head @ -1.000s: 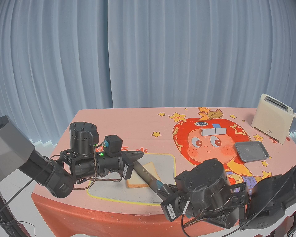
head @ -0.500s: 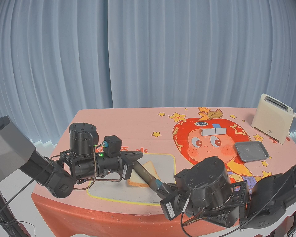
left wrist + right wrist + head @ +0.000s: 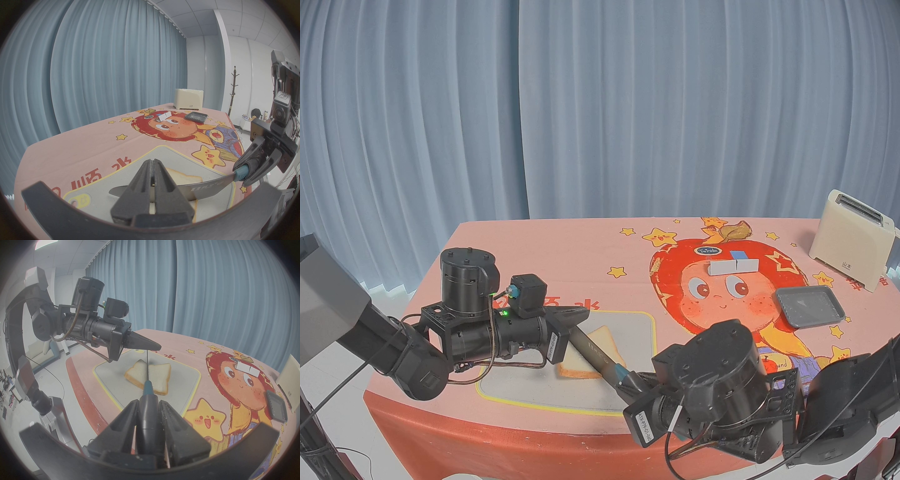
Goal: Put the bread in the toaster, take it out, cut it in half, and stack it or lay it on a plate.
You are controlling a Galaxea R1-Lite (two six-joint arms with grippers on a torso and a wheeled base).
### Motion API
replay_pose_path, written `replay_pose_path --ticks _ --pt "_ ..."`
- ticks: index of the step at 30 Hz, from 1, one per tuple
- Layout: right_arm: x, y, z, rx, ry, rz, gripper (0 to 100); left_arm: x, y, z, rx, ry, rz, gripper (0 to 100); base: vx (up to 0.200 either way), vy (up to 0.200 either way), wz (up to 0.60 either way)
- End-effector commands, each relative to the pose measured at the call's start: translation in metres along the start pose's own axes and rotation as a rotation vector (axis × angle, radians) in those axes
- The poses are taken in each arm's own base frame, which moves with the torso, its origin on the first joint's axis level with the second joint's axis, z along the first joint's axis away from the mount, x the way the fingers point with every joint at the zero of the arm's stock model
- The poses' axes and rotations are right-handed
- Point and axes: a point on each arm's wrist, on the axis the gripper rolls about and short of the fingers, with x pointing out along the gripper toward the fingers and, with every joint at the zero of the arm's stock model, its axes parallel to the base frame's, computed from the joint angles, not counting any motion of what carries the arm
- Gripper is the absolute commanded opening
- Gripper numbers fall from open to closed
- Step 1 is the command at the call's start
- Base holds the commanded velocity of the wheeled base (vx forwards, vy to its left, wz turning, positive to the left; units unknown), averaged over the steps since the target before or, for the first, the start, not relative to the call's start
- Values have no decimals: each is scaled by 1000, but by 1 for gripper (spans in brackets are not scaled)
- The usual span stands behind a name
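Bread (image 3: 611, 344) lies on the cutting board (image 3: 519, 381) at the desk's (image 3: 550, 250) seven o'clock. Right jaws clamp the knife (image 3: 599, 356) across it; left jaws together by its tip. Cutting seems in hand; next needs firm downward sawing.

Bread (image 3: 581, 370) lies flat on board (image 3: 537, 382) (knife (image 3: 599, 353) across it).

A pink cartoon-print table (image 3: 562, 250) carries a grey cutting board (image 3: 515, 382) at front left. A cream toaster (image 3: 853, 239) and grey plate (image 3: 809, 306) stand at right
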Motion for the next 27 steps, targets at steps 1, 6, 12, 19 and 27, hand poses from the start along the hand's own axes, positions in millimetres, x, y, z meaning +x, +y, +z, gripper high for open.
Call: replay_pose_path --ticks 1,6,12,19,27 --pt "4 1 -4 -9 19 -3 0 -2 0 5 6 -19 2 0 0 0 0" --pt "3 2 -2 -1 12 -1 0 -4 -1 8 11 -32 2 0 0 0 0" --pt "3 1 -1 1 9 -2 0 -2 1 4 4 -16 6 0 0 0 0" --pt "-2 0 2 7 -9 1 0 -1 -1 0 -1 1 0 0 0 0 0" --pt "-11 -4 8 13 -33 5 0 -3 -6 -6 -7 24 -15 0 0 0 0"
